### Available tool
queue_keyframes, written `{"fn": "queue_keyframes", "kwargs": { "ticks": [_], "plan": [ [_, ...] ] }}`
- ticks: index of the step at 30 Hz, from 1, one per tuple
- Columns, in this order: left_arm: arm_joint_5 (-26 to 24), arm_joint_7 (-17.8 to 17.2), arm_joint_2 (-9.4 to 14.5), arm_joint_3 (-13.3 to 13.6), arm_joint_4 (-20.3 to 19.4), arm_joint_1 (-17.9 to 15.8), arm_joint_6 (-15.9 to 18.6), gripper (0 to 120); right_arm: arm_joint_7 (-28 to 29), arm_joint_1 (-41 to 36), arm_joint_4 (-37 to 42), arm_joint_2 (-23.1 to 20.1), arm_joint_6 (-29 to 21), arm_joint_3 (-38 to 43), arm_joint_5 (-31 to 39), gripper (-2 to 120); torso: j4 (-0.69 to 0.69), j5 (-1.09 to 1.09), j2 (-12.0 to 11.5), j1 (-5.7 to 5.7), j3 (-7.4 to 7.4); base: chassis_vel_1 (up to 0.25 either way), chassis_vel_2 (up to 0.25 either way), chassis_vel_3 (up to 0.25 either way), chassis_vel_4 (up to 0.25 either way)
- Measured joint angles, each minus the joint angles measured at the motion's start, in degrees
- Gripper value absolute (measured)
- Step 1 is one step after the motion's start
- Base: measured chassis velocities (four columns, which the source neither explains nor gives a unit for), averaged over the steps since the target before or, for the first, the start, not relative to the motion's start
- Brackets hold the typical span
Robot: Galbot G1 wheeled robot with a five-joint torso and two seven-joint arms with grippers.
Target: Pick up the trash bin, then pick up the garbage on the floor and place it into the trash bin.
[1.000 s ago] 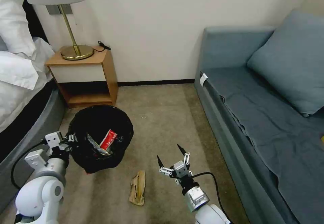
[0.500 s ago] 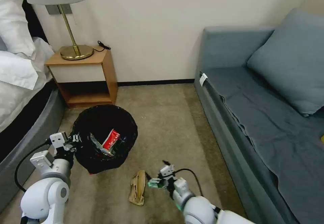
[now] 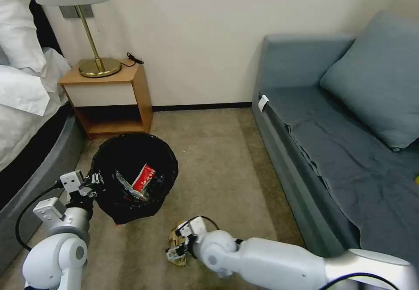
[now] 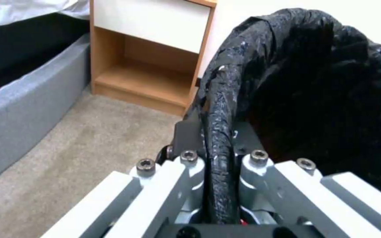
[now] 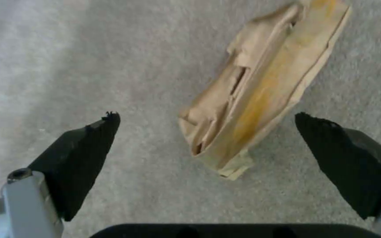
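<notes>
A hotel-style room with beige carpet, a wooden nightstand beside a bed, and a blue-grey sofa along the right.

The left gripper is clamped on the left rim of the trash bin, a small round bin lined with a crinkly black bag; the left wrist view shows the bag-wrapped rim pinched between its closed jaws. The bin is tilted so its mouth is visible, with a red-and-white wrapper inside.

The right gripper hangs low over the carpet, jaws spread wide, one black fingertip on either side of a tan crumpled paper scrap, not touching it. The scrap lies flat on the floor just in front of the bin.
</notes>
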Motion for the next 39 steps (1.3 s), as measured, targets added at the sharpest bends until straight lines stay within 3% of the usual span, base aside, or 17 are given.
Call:
{"fn": "queue_keyframes", "kwargs": {
  "ticks": [5, 23, 31, 39],
  "plan": [
    [-0.09, 0.96, -0.01, -0.42, 0.51, 0.84, -1.33, 5, -0.88, -0.02, -5.42, 3.21, -0.58, -0.24, -1.73, 100, 0.00, 0.01, 0.00, 0.00, 0.00, 0.000, 0.000, 0.000, 0.000],
    [-1.31, 1.96, 0.63, -1.70, 1.52, 1.75, -2.82, 5, -7.50, -1.83, -20.43, 7.12, 2.11, 1.89, -12.39, 100, 0.00, 0.02, 0.00, 0.00, 0.00, 0.000, 0.000, 0.000, 0.000],
    [-1.08, 2.01, 0.28, -1.38, 1.54, 2.00, -3.09, 5, -8.04, -2.06, -21.74, 7.14, 2.24, 2.17, -12.82, 76, 0.00, 0.04, 0.00, 0.00, -0.01, 0.000, 0.000, 0.000, 0.000],
    [-0.97, 1.98, 0.17, -1.31, 1.79, 2.13, -3.11, 5, -7.34, -2.51, -19.95, 6.12, 3.74, 3.46, -13.54, 42, 0.00, 0.02, 0.00, 0.00, 0.00, 0.000, 0.000, 0.000, 0.000]
  ]
}}
